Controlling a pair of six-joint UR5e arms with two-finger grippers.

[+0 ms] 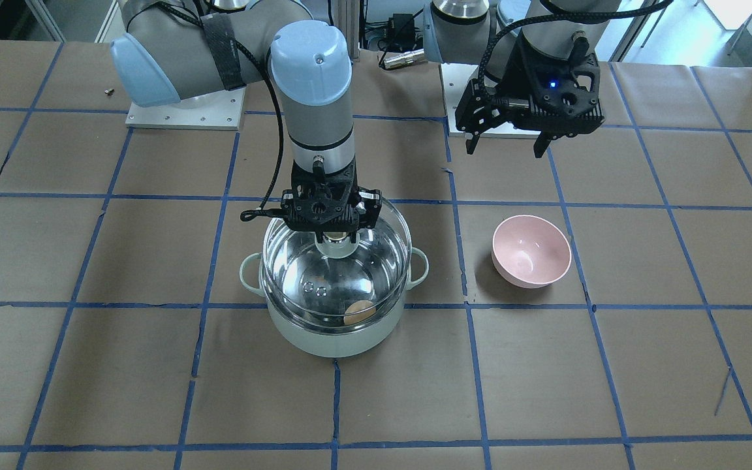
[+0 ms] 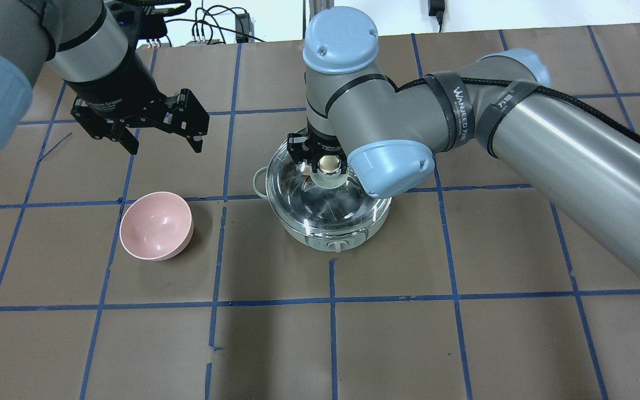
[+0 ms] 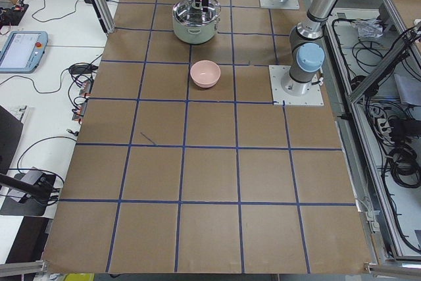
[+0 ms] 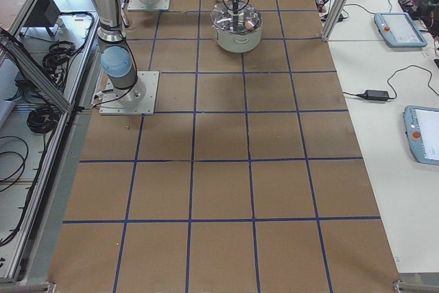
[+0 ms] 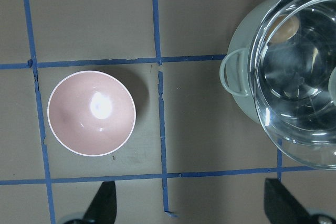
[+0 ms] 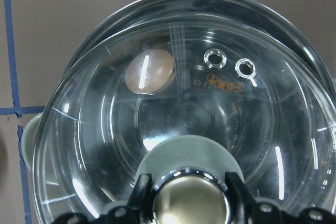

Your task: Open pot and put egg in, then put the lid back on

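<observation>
**Egg in the pot, lid held over it**

You can see the egg (image 1: 358, 312) lying on the steel floor of the pot (image 1: 330, 341), close to its wall and visible through the glass lid (image 1: 376, 261). The lid hangs over the pot, its rim not lined up with the pot's. The right pincer (image 1: 335, 236) is clamped on the lid's knob (image 6: 190, 203). The left pincer (image 2: 164, 148) hovers with its fingers apart above the desk (image 2: 464, 333), near the pink bowl (image 2: 156, 225).

The right black two-finger gripper (image 1: 336, 238) points straight down, pinched on the round clear glass lid (image 1: 297, 261) by its knob. The left black two-finger gripper (image 1: 504, 149) hangs aloft, fingers spread.
</observation>
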